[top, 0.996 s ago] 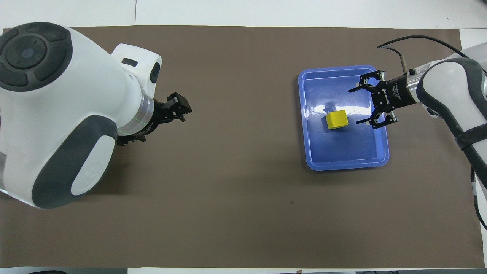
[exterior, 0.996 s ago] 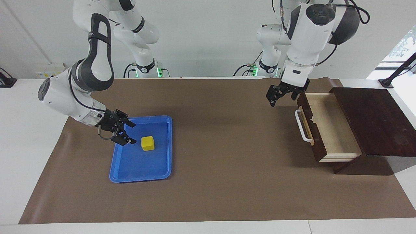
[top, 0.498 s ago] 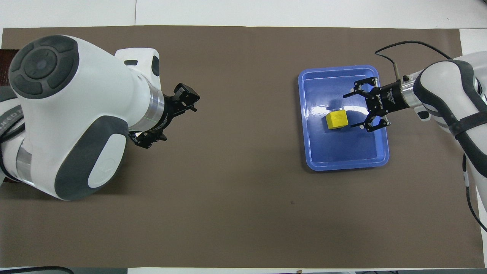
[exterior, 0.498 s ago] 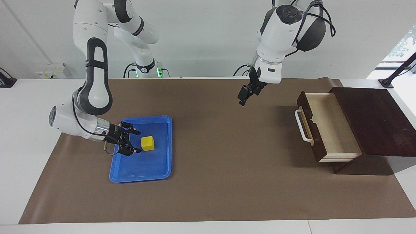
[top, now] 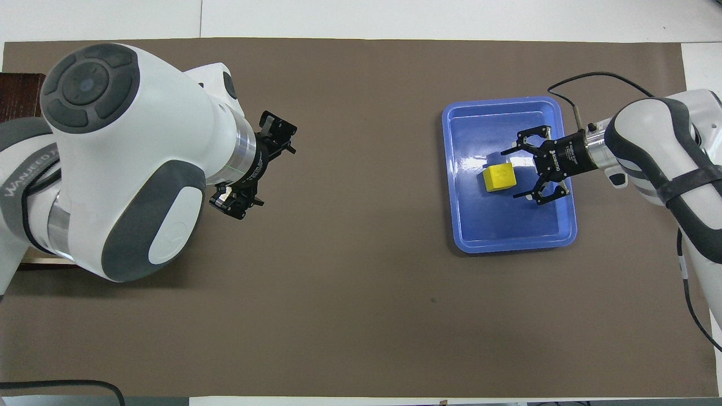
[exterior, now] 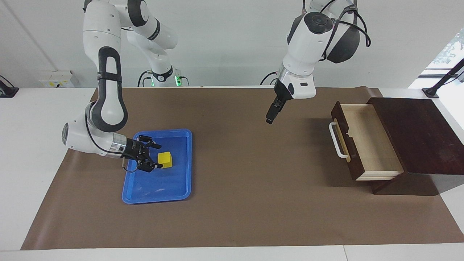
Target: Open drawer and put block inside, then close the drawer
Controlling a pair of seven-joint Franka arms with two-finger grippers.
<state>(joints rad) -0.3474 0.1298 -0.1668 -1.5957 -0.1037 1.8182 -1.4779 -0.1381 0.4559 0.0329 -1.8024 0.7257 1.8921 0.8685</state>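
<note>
Right pincer (exterior: 155, 157) crept closer – prongs spread beside yellow cube (exterior: 165, 160).

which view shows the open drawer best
The facing view: the drawer stands pulled out of its dark box, pale interior empty, white handle plain. In the overhead view the left arm hides the drawer; only a corner of the box shows.

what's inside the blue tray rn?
The block sits in the blue tray. The right gripper, open, is low beside the block, fingers either side, not gripping. It covers a little of the tray floor; the visible floor is bare.
</note>
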